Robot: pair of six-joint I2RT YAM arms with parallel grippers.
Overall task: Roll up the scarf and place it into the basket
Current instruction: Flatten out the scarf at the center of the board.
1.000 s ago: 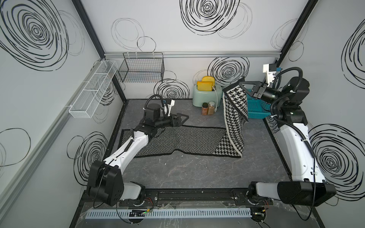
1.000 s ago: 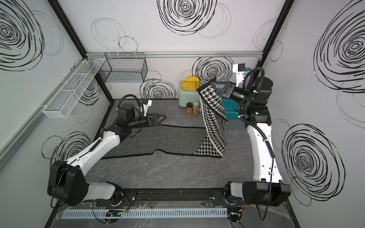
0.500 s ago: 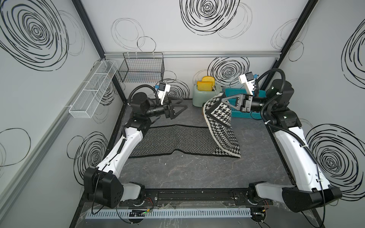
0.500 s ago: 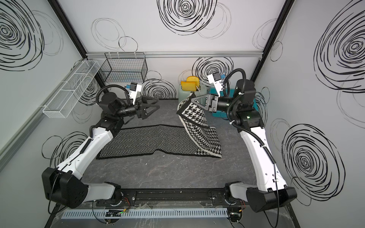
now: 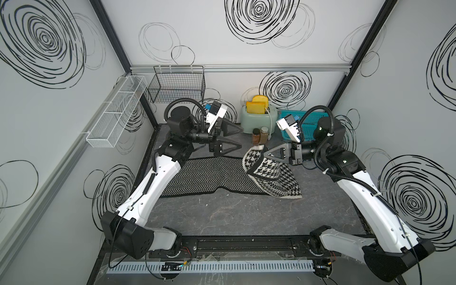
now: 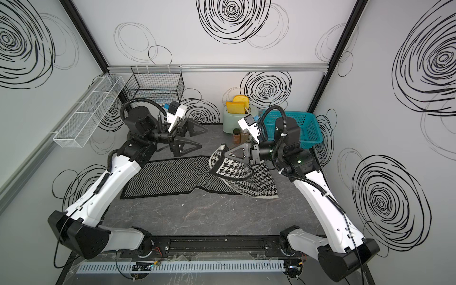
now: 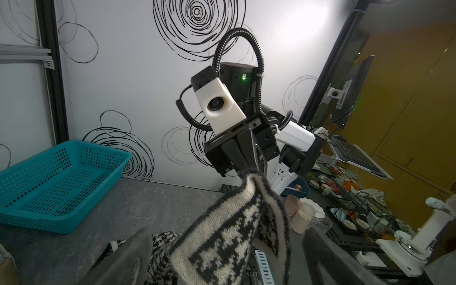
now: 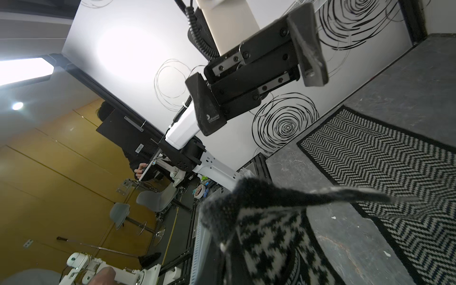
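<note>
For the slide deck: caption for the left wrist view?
Right gripper holds scarf end aloft; teal basket stands empty nearby.

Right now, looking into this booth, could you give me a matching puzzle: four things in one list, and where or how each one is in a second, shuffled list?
Things:
1. scarf
2. teal basket
3. toaster
4. black wire basket

States:
A. hangs on the back wall
B. holds yellow slices
C. empty, in the back right corner
D. one end lifted, the rest flat on the table

Pairs: 1-D, 2-C, 3-B, 4-A
</note>
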